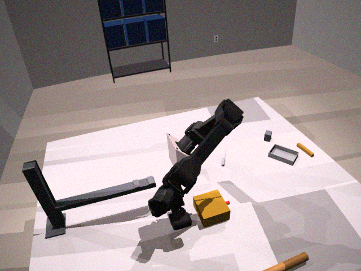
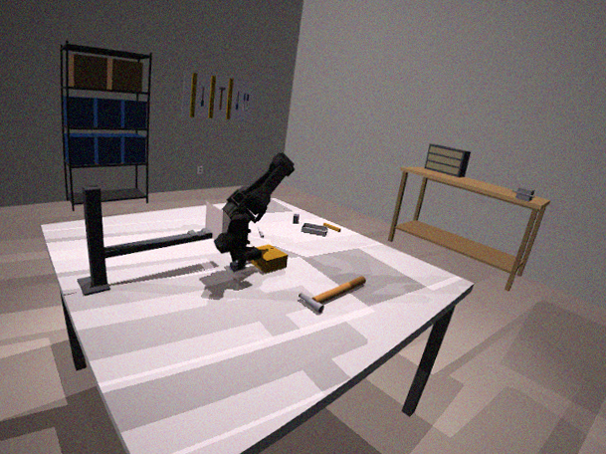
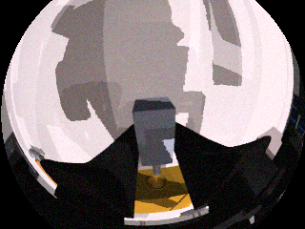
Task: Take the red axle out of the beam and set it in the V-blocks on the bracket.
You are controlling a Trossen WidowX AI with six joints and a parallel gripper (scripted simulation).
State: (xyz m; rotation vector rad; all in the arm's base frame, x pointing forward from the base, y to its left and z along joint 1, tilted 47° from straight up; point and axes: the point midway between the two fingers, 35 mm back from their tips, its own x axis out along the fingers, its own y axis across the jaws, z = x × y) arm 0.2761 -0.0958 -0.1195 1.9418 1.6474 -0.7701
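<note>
The yellow block-shaped beam (image 1: 214, 207) (image 2: 272, 259) (image 3: 164, 205) sits on the table. The red axle (image 1: 227, 202) shows as a short stub on its far right side. My gripper (image 1: 180, 219) (image 2: 244, 257) (image 3: 152, 126) is low beside the beam's left side, shut on a grey block-shaped tool (image 3: 153, 121). The tool's thin pin (image 3: 156, 169) points at the round hole (image 3: 157, 181) in the beam; whether its tip is inside is unclear. The V-blocks (image 1: 142, 182) (image 2: 197, 232) sit empty at the end of the dark bracket arm (image 1: 98, 195) (image 2: 148, 244).
The bracket's post (image 1: 43, 189) (image 2: 95, 233) stands at left. A pale upright panel (image 1: 172, 150) (image 2: 215, 220) is behind my arm. A hammer (image 1: 287, 262) (image 2: 340, 289) lies in front. A grey tray (image 1: 282, 154) (image 2: 314, 228), dark cube (image 1: 267, 135) and yellow bar (image 1: 304, 149) are farther right.
</note>
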